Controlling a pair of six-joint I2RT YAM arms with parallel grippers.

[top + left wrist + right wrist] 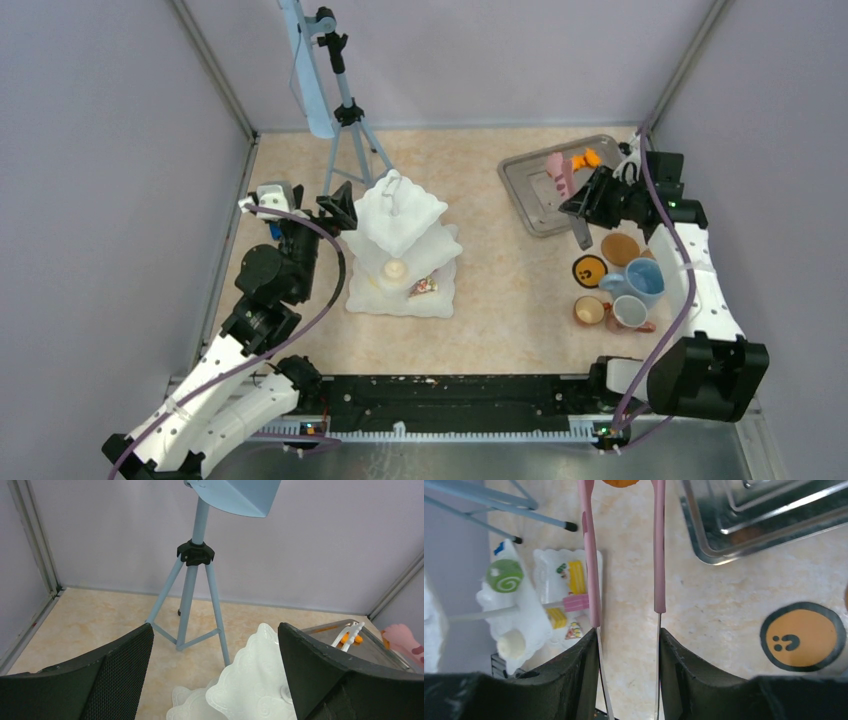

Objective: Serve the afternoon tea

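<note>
TEA SERVICE, MID-CARRY: Our right pincer [628, 635] pinches the pink tongs [589, 555]. The tongs' tips clasp an orange pastry [621, 482] well to the right of the white tiered stand [425, 215], by the metal tray [530, 195]. Our left pincer [215, 627] hangs spread and empty just left of the stand's top tier.

We judge the step in hand to be carrying the pastry across to the stand. To do it well, we would:
- Keep the squeeze on the tongs even, since any slackening could drop the small round piece.
- Travel high enough to pass over the stand's scalloped rims.
- Choose a bare patch of a tier, because the stand already carries a green swirl [505, 575], a yellow piece [576, 577], a cream round [510, 645] and a cake slice [423, 287].
- Approach slowly, as the long tongs likely magnify any wobble.

The mugs [630, 315] stand clustered right of the stand, toward the near edge, with a smiley coaster [590, 270] among them.

The worktop [500, 290] is a beige marbled sheet that looks smooth and matte. Plain lilac-grey walls close it in on three sides, and a pale blue tripod [192, 580] rises just behind the stand.
</note>
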